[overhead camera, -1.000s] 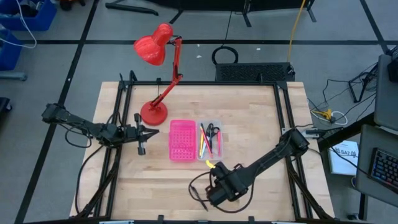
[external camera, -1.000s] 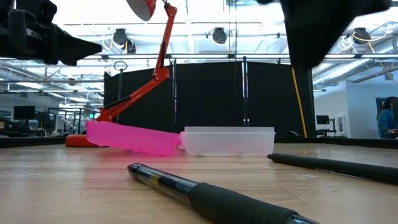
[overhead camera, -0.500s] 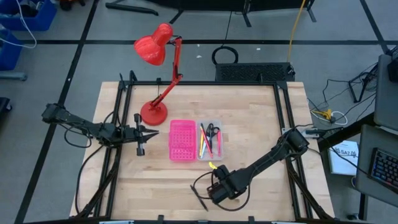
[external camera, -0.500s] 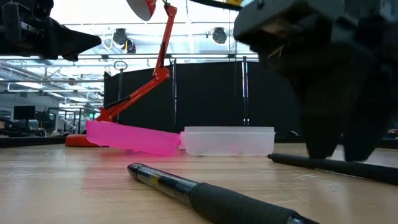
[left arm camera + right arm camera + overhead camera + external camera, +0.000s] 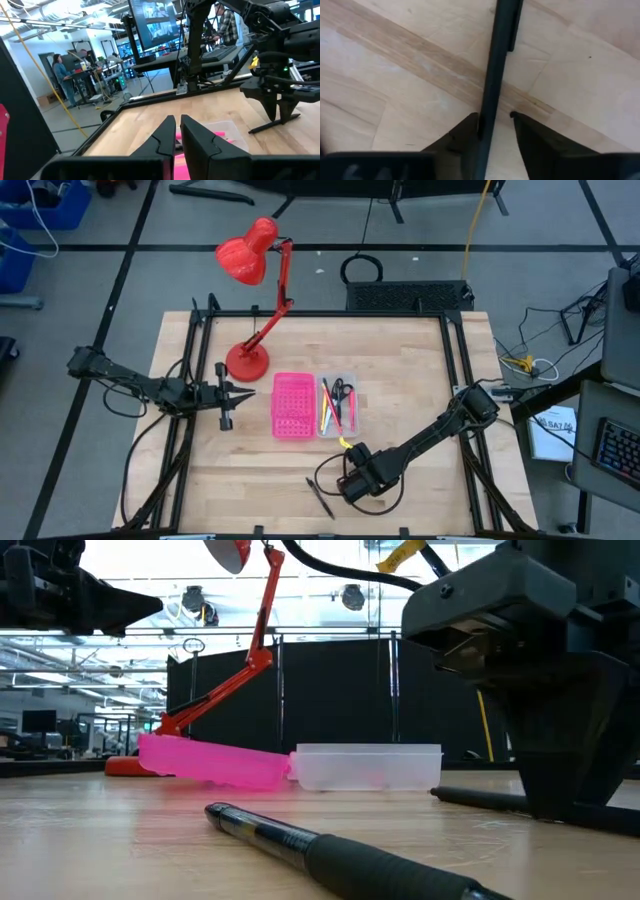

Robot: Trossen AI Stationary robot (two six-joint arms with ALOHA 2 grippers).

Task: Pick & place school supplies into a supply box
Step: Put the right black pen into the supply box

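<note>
The clear supply box (image 5: pixel 338 406) sits mid-table and holds black-handled scissors with pink and yellow pens. One black pen (image 5: pixel 480 799) lies on the wood at the table's near side. My right gripper (image 5: pixel 495 117) is down over it, open, with one finger on each side of the shaft (image 5: pixel 500 50). That pen is hidden by the arm in the high view (image 5: pixel 353 482). A second black pen (image 5: pixel 320 498) lies free, left of that gripper. My left gripper (image 5: pixel 240 392) waits, shut, above the table's left side. My right gripper comes down from above with its fingers across the black pen's shaft (image 5: pixel 492 100), which lies flat on the table. One finger (image 5: pixel 467 132) stands right against the shaft and a gap shows at the other. Whether they touch the pen I cannot tell.
A bright pink perforated tray (image 5: pixel 293 406) lies against the supply box's left side. The red desk lamp (image 5: pixel 256 300) stands at the far left. Bare wood lies between the box and my right gripper. People stand in the room beyond the table.
My right gripper has come down from well above the table until its open fingers reach the wood on either side of the black pen. It has shifted slightly toward the table's right edge, uncovering the second pen. Both pens have stayed where they were.
</note>
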